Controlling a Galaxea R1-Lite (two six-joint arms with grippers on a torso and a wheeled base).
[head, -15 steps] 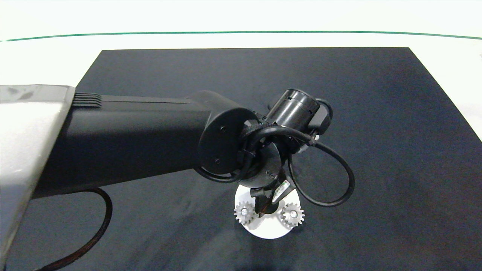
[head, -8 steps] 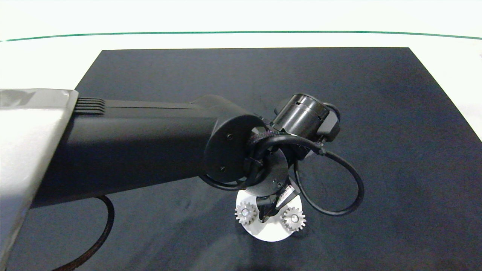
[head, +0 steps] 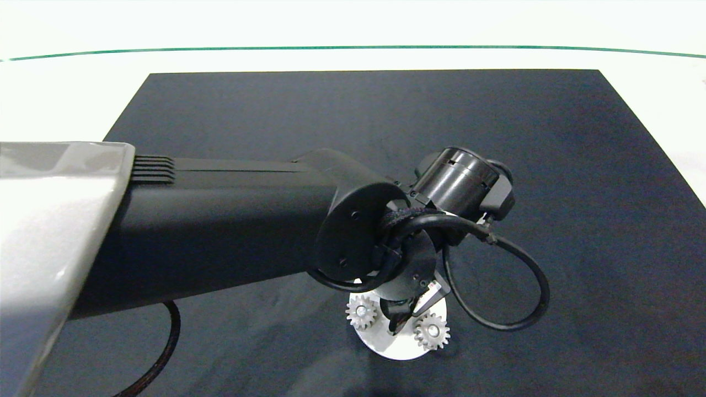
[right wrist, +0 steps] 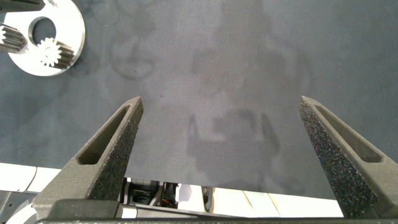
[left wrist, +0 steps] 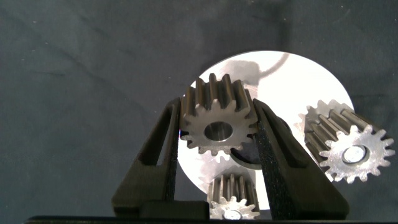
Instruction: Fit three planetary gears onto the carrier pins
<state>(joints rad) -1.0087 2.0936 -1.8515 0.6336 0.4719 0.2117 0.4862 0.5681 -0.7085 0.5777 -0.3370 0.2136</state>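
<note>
My left gripper [left wrist: 217, 109] is shut on a silvery planetary gear [left wrist: 217, 127], holding it by its toothed rim just above the white carrier disc [left wrist: 298, 81]. Two more planetary gears [left wrist: 348, 149] [left wrist: 233, 202] sit on the disc, and a carrier pin [left wrist: 352, 154] shows in the centre hole of one. The pin under the held gear is hidden. From above, the left gripper [head: 400, 320] hangs between the two seated gears [head: 361, 312] [head: 432, 331]. My right gripper [right wrist: 221, 102] stands open over bare mat, away from the disc [right wrist: 68, 25].
A black mat [head: 551, 165] covers the white table [head: 55, 82]. The disc [head: 397, 347] lies near the mat's front edge. The bulky left arm [head: 220, 220] and its looping cable [head: 529, 298] hang over the mat's middle.
The left arm has moved right and toward the table's front with the gear. The right-hand seated gear now lies a little closer to the front.
</note>
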